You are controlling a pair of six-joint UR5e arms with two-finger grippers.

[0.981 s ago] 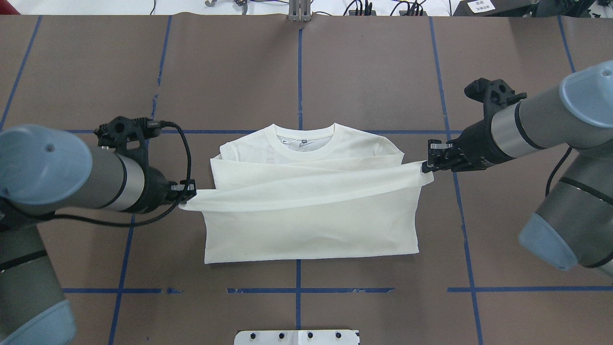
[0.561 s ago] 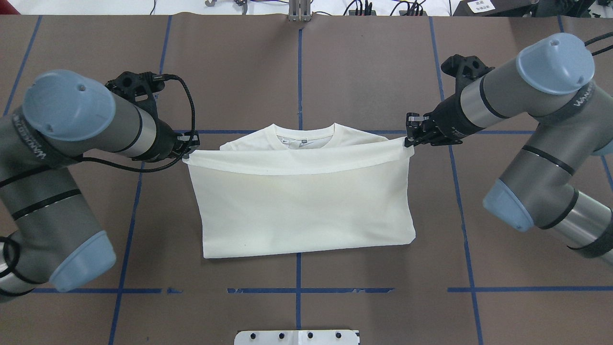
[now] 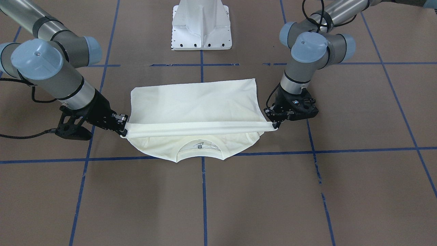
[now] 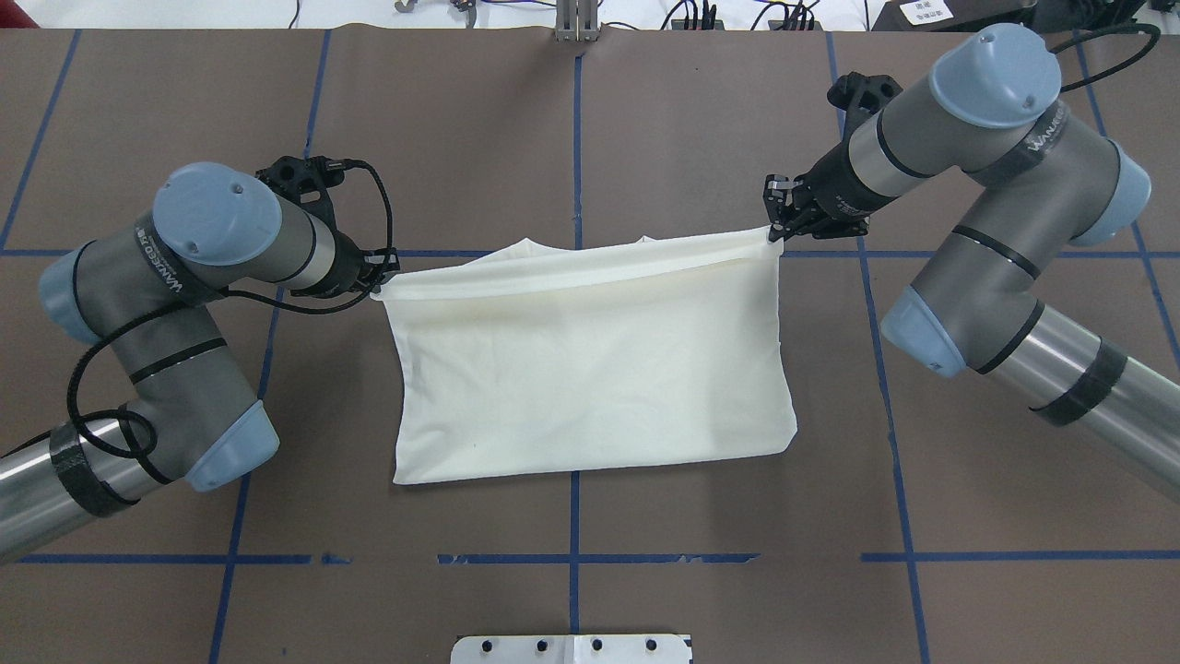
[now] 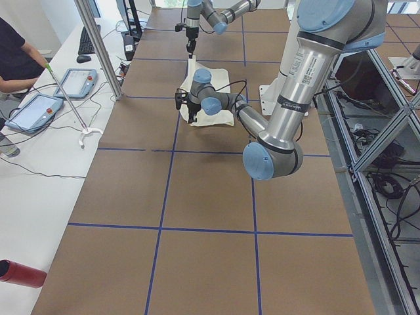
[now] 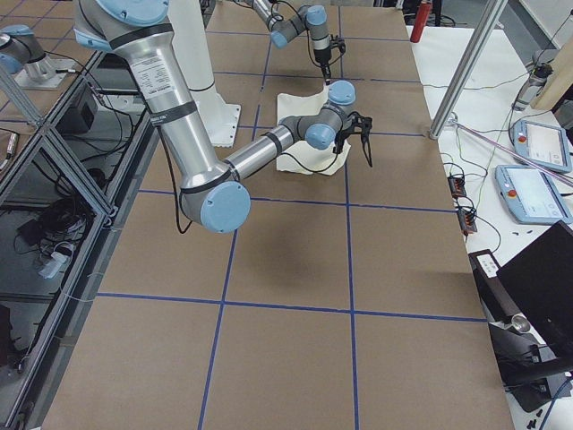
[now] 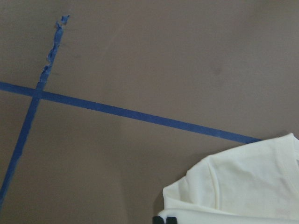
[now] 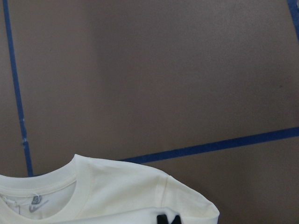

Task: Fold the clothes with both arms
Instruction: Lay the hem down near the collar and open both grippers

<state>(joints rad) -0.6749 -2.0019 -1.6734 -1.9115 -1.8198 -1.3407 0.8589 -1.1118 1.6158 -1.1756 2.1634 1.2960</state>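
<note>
As the hem [image 4: 572, 266] has travelled toward 12 o'clock over the last second, the shirt [image 4: 590, 369] — mid-tabletop [image 4: 701, 111] — is nearly halved, its collar [image 3: 200, 158] barely showing from overhead. The jaws of the left arm [image 4: 221, 240] and right arm [image 4: 968, 101] are closed on the hem corners at 9 and 3 o'clock, apparently one layer each; the sleeves and print are hidden.

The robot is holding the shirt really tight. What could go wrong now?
The left gripper and right gripper each pinch only a corner of the shirt, with its hem stretched tight. A corner might slip out, and that side would flop. The hem almost covers the collar; carried further, the fold could overshoot and land uneven.
</note>
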